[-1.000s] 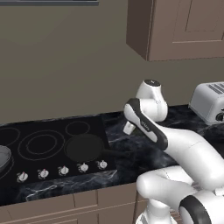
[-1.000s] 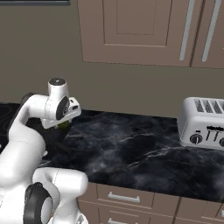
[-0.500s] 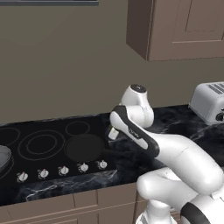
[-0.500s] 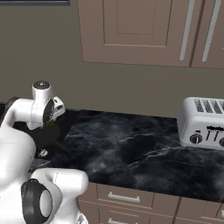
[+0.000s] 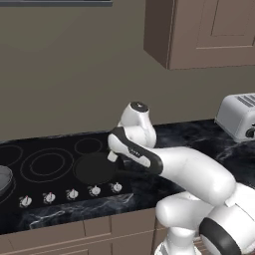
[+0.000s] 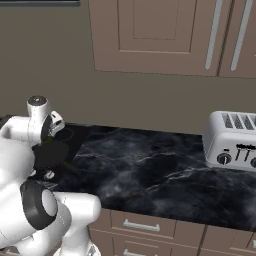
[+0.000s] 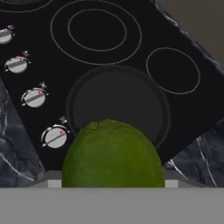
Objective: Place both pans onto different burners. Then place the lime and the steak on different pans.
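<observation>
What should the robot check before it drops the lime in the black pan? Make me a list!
1. Lime sits in the gripper: ok, it bulges up right at the bottom of the hand view.
2. Black pan rests on a burner of the cooktop: ok.
3. Black pan has nothing in it: ok, its inside looks bare.
4. Lime is straight above the pan: cannot tell; the pan lies just ahead of the lime in the hand view.
5. Knobs are out of the way: ok, they line up beside the pan.
6. Silver pan is on another burner: cannot tell, it is cut off at the picture's edge.
</observation>
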